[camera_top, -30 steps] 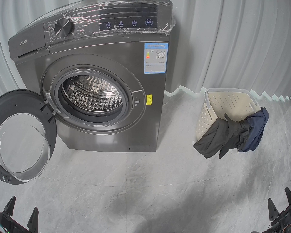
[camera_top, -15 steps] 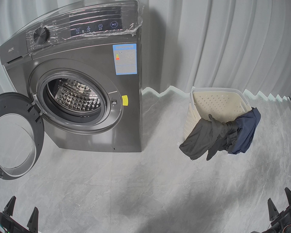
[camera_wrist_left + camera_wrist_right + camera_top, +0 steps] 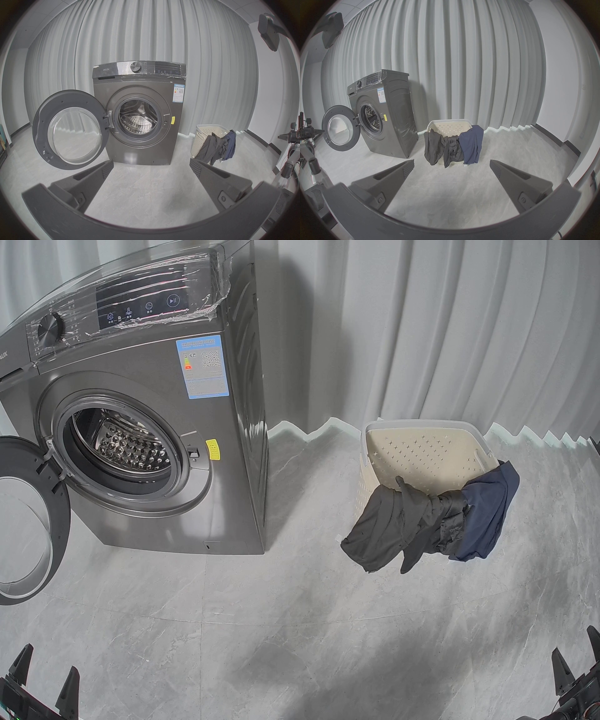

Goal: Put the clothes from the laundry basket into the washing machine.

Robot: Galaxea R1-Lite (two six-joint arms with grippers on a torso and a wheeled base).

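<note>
A grey washing machine (image 3: 156, 427) stands at the left with its round door (image 3: 25, 521) swung open and the steel drum (image 3: 122, 443) bare. A cream laundry basket (image 3: 425, 455) stands on the floor to its right. A dark grey garment (image 3: 400, 524) and a navy garment (image 3: 487, 509) hang over the basket's front rim. My left gripper (image 3: 44, 674) is open low at the front left, and my right gripper (image 3: 578, 655) is open low at the front right. Both are far from the basket and hold nothing. The right wrist view faces the basket (image 3: 450, 126) and clothes (image 3: 453, 148).
Pale pleated curtains (image 3: 437, 327) line the back wall. Grey tiled floor (image 3: 300, 627) lies between me, the machine and the basket. The open door juts out toward the front left.
The whole head view has shifted: machine and basket sit further left in the picture, so the camera has moved right. Both grippers stay as they were, and the clothes have not moved.
</note>
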